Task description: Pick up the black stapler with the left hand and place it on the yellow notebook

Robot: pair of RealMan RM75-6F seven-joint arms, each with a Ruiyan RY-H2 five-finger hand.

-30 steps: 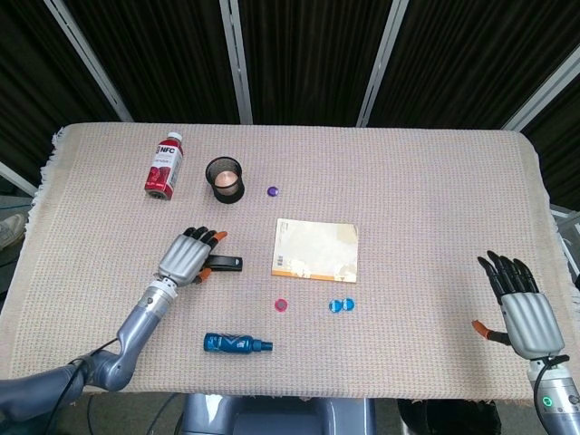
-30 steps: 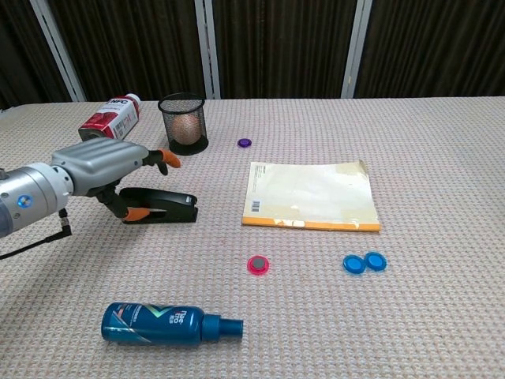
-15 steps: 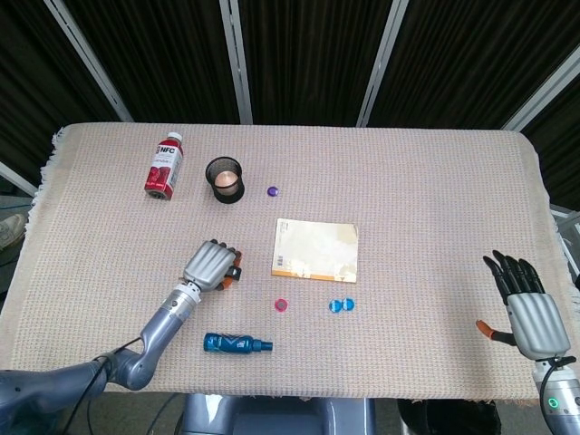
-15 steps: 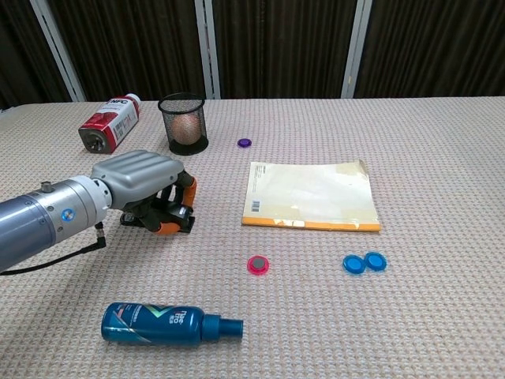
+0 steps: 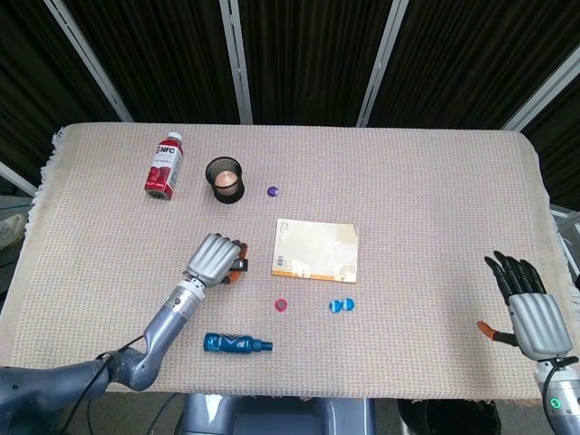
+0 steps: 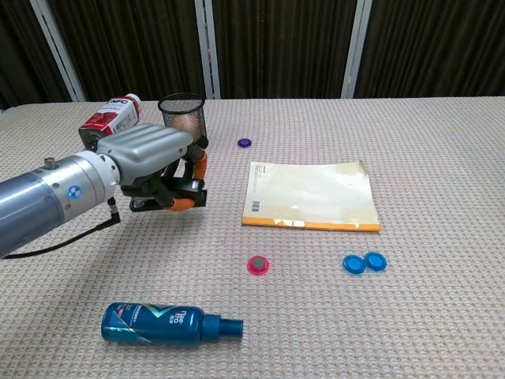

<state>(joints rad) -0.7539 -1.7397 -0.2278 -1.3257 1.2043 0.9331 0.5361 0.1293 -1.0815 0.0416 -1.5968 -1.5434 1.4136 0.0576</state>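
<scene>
My left hand (image 6: 150, 162) grips the black stapler (image 6: 167, 197), fingers curled over it, and holds it lifted off the cloth left of the yellow notebook (image 6: 309, 195). In the head view the left hand (image 5: 216, 259) covers most of the stapler (image 5: 237, 267), just left of the notebook (image 5: 315, 249). My right hand (image 5: 531, 314) hovers open near the table's right front corner, holding nothing.
A red bottle (image 6: 108, 121) lies at the back left beside a black mesh cup (image 6: 183, 122). A purple disc (image 6: 244, 143), a pink disc (image 6: 258, 264) and two blue discs (image 6: 364, 262) lie around the notebook. A blue bottle (image 6: 168, 323) lies near the front edge.
The left hand went from open beside the stapler to closed around it, then lifted it off the cloth and moved toward the notebook. The right hand barely shifted.
</scene>
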